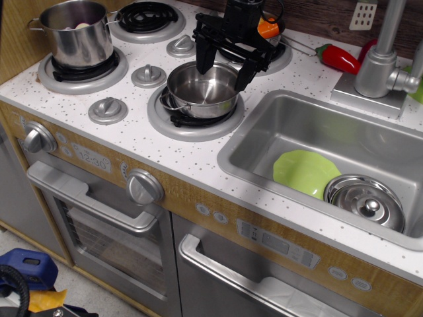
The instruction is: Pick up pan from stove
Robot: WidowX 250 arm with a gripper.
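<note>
A small shiny steel pan (203, 90) with side handles sits on the front right burner (192, 121) of the toy stove. My black gripper (223, 68) hangs just above the pan's far rim. Its two fingers are spread wide, one over the middle of the far rim and one over the right. It holds nothing. The pan looks empty inside.
A tall steel pot (78, 32) stands on the front left burner. Stove knobs (148, 75) lie between the burners. A red pepper (339, 58) and the faucet (383, 59) are at the right. The sink (264, 142) holds a green plate (305, 172) and a steel lid (365, 201).
</note>
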